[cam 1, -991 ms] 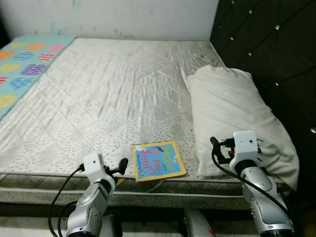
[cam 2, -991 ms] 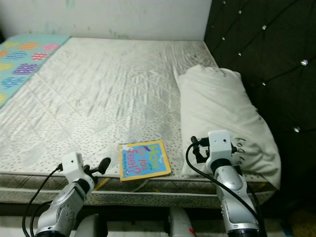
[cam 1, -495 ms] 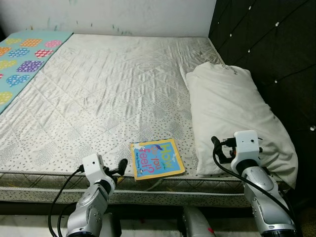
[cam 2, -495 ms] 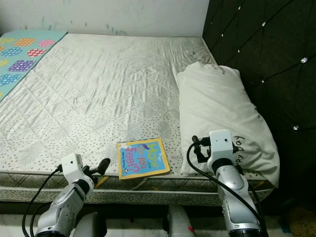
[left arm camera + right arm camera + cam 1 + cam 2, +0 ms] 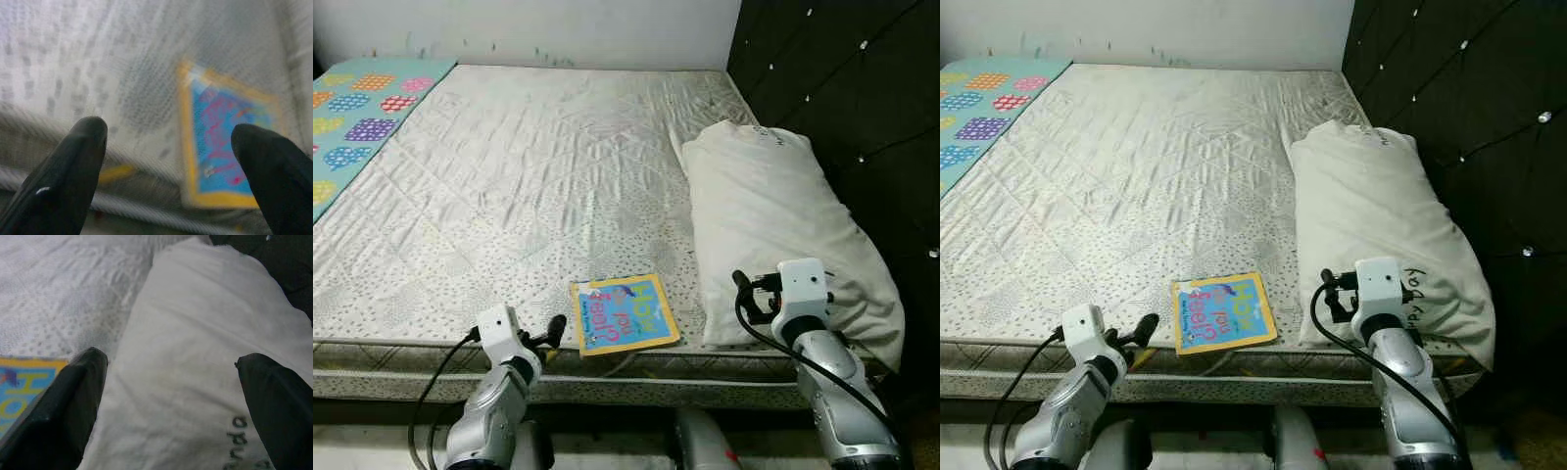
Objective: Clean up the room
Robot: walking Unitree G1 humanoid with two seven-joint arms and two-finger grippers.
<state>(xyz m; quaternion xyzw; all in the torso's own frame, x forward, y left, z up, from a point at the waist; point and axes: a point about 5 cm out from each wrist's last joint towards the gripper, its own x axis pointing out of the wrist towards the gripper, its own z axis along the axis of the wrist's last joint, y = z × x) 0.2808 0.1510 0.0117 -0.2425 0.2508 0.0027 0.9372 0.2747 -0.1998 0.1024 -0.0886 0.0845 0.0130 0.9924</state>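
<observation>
**Book at the near edge, both grippers empty**

Here the left gripper (image 5: pixel 168 161) hangs just off the near edge of the mattress (image 5: pixel 529 186), its two black fingers spread wide with nothing between them and touching nothing. Its wrist view looks straight over the edge at the book (image 5: pixel 225 147), which sits ahead and a little to the right between the fingertips. In the head views the same gripper (image 5: pixel 553 328) is just to the left of the book (image 5: pixel 625 314), close but not in contact.

The book lies flat, cover up, blue with a yellow border, right at the near edge of the bed. Its long axis runs roughly near to far, slightly skewed, and its near corner reaches the mattress edge.

The right gripper (image 5: pixel 168 396) is also spread wide and empty. It points at the pillow (image 5: pixel 195 357), with a corner of the book showing just beside its left finger. In the head view this gripper (image 5: pixel 1329 294) hovers at the pillow's (image 5: pixel 1381 225) near left corner, with the book to its left.

Judging by position, the left arm is better lined up for the book, which needs only a short reach forward and right. A flat book on soft bedding may be hard to pinch; the overhanging near corner looks like the easiest hold.
</observation>
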